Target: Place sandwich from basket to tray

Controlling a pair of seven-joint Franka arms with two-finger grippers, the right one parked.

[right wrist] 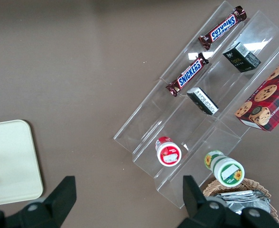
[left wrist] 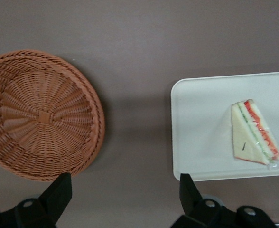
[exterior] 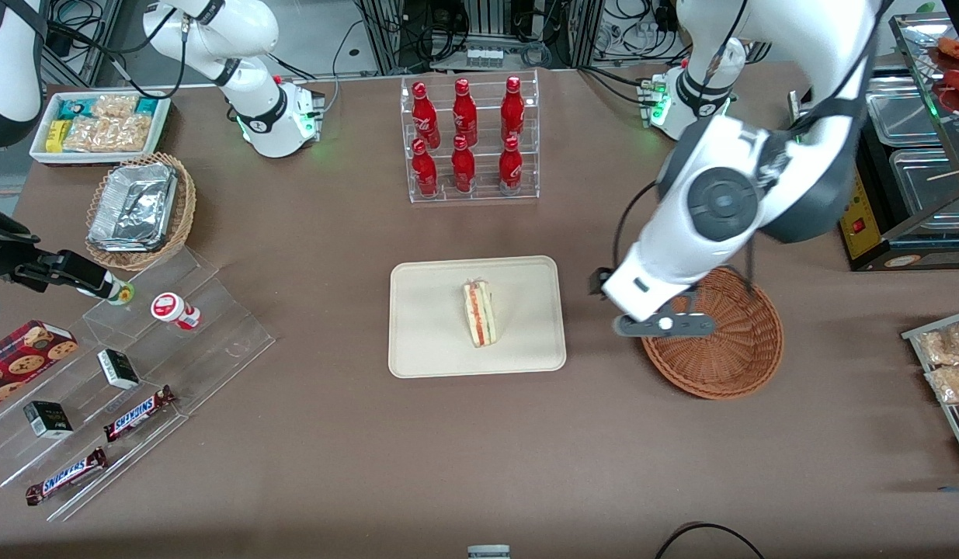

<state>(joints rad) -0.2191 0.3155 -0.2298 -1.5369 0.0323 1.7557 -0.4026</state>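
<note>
The wrapped sandwich [exterior: 479,313] [left wrist: 254,131] lies on the cream tray [exterior: 425,341] [left wrist: 201,118], near the tray's middle, its red, orange and green filling showing along one edge. The reddish-brown wicker basket [exterior: 727,349] [left wrist: 40,114] stands beside the tray toward the working arm's end of the table, with nothing in it. My gripper [exterior: 665,324] [left wrist: 124,190] hangs above the brown table between basket and tray, over the basket's left rim in the front view. It is open and holds nothing.
A clear rack of red bottles [exterior: 470,138] stands farther from the front camera than the tray. Toward the parked arm's end are a tan basket of foil containers [exterior: 140,210], a white snack bin [exterior: 99,126] and clear steps with candy bars [exterior: 137,411].
</note>
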